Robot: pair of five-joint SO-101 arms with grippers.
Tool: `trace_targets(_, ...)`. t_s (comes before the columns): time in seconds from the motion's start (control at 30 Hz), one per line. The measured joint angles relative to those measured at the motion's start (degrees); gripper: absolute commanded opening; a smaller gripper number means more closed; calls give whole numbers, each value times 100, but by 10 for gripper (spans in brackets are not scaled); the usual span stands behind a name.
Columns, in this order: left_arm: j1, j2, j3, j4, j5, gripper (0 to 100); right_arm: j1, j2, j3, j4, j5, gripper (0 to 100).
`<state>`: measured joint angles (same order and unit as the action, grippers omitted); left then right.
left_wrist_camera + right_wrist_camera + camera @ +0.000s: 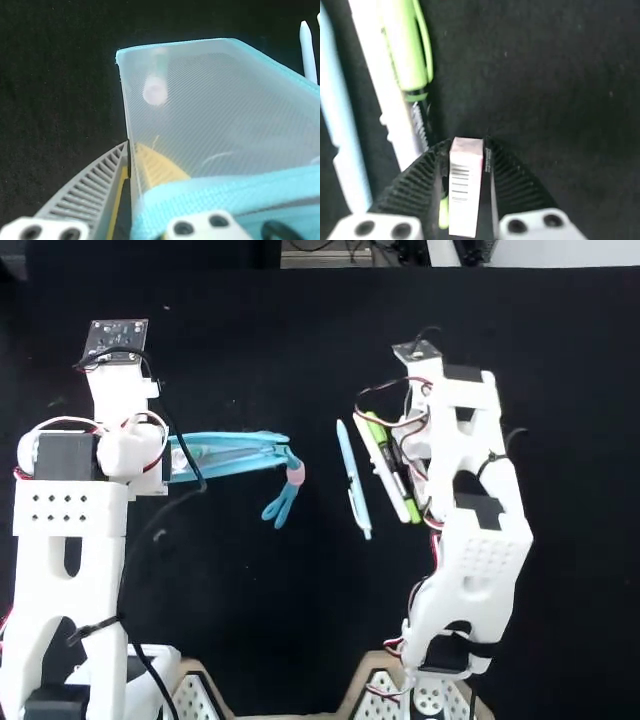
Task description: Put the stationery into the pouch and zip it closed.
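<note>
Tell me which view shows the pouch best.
The left wrist view: the pouch is close up, its translucent mesh face and teal zip edge plain, held by the left gripper. The high view shows it small and edge-on.

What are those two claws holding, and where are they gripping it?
The left gripper pinches the mesh pouch at one end. The right gripper clamps a small white block by its two opposite sides.
</note>
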<state>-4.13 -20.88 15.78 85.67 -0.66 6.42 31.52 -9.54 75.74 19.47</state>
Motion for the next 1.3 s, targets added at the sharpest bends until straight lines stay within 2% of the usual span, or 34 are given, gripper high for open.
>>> trace_targets(0.33, 0, 0, 0, 0, 0, 30, -35, -1732, 26, 1240, -18, 10)
trace_targets(0.6, 0, 0, 0, 0, 0, 30, -862, -3886, 1635, 1301, -88, 10)
trace_targets(0.83, 0, 0, 0, 0, 0, 30, -1916, -6224, 2725, 545, -897, 11)
trace_targets(1.03, 0, 0, 0, 0, 0, 30, -3174, -8229, 3525, -343, -1451, 11)
trace_targets(1.3, 18, 0, 0, 0, 0, 30, -4457, -10259, 5037, -2602, -1644, 11)
